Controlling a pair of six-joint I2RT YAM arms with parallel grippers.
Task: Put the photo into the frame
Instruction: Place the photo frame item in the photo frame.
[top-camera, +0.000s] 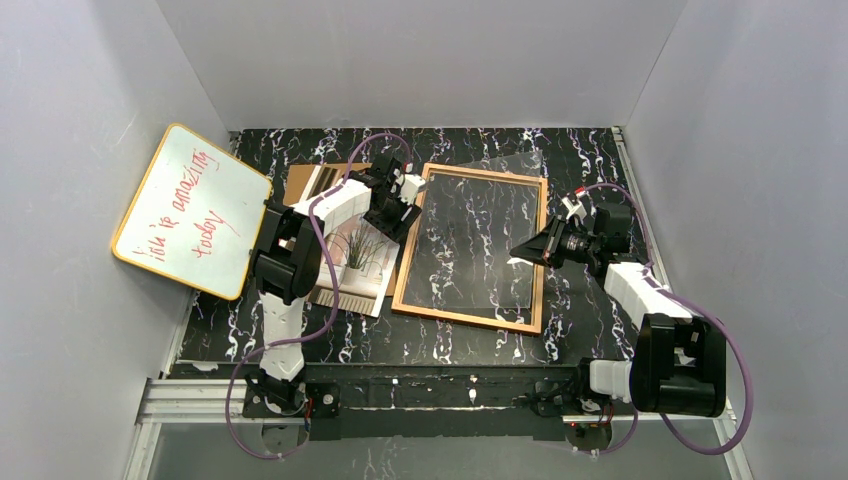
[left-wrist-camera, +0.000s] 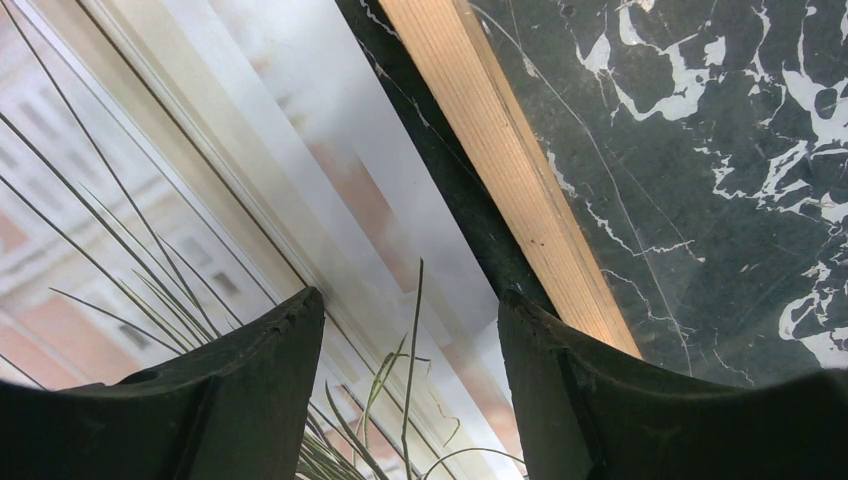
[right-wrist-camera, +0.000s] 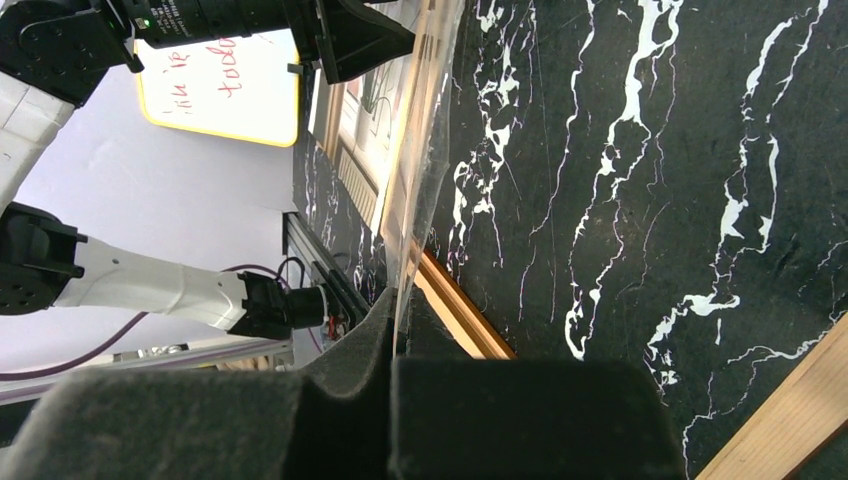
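The photo (top-camera: 352, 272) lies face up on the black marbled table (top-camera: 300, 340), left of centre and toward the near side, its spiky plant showing; its right edge runs just beside the frame's left rail, with a thin strip of table between them in the left wrist view (left-wrist-camera: 200, 200). The left gripper (top-camera: 402, 222) hangs over that right edge with its jaws spread and nothing between them; in its own camera (left-wrist-camera: 410, 400) one finger is over the print and the other over the gap by the frame, and whether the tips touch the paper cannot be told. The frame (top-camera: 470, 312) lies flat in the middle of the table, an orange-brown border (left-wrist-camera: 510, 170) with marble showing through its opening. From the right, the right gripper (top-camera: 520, 250) reaches in over the frame's right rail; its fingers (right-wrist-camera: 393, 360) are pressed together on the edge of a clear sheet (top-camera: 500, 200), which stands tilted up over the frame (right-wrist-camera: 425, 150). Farther back, a brown backing board (top-camera: 310, 180) lies behind the photo; a yellow-edged whiteboard (top-camera: 190, 210) with red writing leans at the left wall.
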